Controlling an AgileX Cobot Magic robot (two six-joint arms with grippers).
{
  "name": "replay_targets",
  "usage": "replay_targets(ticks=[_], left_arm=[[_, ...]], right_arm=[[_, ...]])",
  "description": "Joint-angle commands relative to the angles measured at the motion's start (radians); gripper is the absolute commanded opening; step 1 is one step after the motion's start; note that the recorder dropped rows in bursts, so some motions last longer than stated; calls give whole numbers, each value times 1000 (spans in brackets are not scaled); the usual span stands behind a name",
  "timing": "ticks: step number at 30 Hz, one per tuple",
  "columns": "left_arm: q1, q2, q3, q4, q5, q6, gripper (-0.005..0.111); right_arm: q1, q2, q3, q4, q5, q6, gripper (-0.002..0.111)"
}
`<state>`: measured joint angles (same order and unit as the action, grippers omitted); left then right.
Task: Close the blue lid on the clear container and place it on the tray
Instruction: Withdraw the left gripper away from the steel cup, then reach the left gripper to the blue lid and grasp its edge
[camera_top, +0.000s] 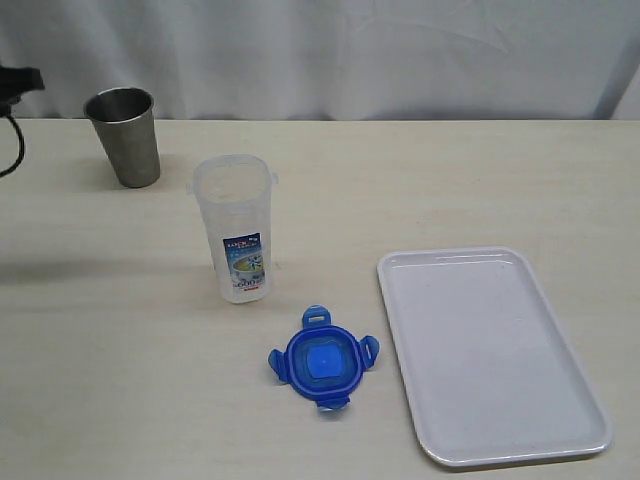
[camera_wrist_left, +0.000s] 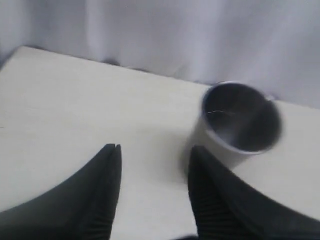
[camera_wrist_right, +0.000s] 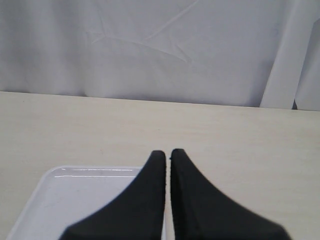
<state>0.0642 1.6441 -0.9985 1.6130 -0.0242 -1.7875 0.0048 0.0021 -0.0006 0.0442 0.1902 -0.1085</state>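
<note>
The left tool (camera_wrist_left: 156, 148) is seen parted and empty near the steel cup (camera_wrist_left: 242, 117), apart from the clear container (camera_top: 238, 230) and blue lid (camera_top: 322, 360). The right tool (camera_wrist_right: 167, 152) is seen closed above the tray (camera_wrist_right: 75, 190).

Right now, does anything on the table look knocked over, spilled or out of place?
Nothing stands out. The clear container stands upright and open. The blue lid lies flat on the table near it, flaps splayed, beside the tray. The steel cup stands upright too. No spill or damage shows.
</note>
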Motion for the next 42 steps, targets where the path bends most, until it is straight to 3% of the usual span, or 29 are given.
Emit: replay_targets(ticks=[1, 2, 5, 7, 9, 13, 14, 15, 16, 19, 20, 24, 26, 31, 35, 42], left_arm=[[77, 5, -83, 59, -367, -213, 47], [90, 7, -106, 131, -414, -276, 47], [147, 12, -165, 131, -555, -304, 47], [169, 12, -167, 131, -527, -290, 47], [169, 13, -156, 131, -451, -144, 47], [118, 16, -82, 131, -46, 19, 45], [96, 21, -65, 131, 87, 103, 45], [46, 35, -46, 89, 352, 360, 45], [17, 52, -62, -18, 513, 532, 45], [1, 137, -185, -397, 772, 1023, 45], [25, 179, -272, -783, 832, 1248, 45], [84, 222, -342, -1519, 864, 1738, 47], [89, 222, -315, -1685, 867, 1817, 49], [-32, 177, -42, -1790, 675, 1863, 49], [-131, 167, 46, -1813, 672, 1870, 49], [-385, 47, 283, -1929, 470, 1862, 49]], right_arm=[[-2, -2, 1, -8, -6, -3, 4], [-2, -2, 1, -8, -6, -3, 4], [-2, -2, 1, -8, -6, -3, 4], [-2, -2, 1, -8, -6, -3, 4], [-2, -2, 1, -8, -6, -3, 4], [-2, -2, 1, -8, -6, -3, 4], [-2, -2, 1, -8, -6, -3, 4], [-2, -2, 1, -8, -6, -3, 4], [-2, -2, 1, -8, -6, -3, 4], [-2, -2, 1, -8, -6, -3, 4], [-2, -2, 1, -8, -6, -3, 4], [-2, -2, 1, -8, -6, -3, 4], [-2, -2, 1, -8, -6, -3, 4], [-2, -2, 1, -8, -6, -3, 4], [-2, -2, 1, -8, -6, -3, 4], [-2, -2, 1, -8, -6, -3, 4]])
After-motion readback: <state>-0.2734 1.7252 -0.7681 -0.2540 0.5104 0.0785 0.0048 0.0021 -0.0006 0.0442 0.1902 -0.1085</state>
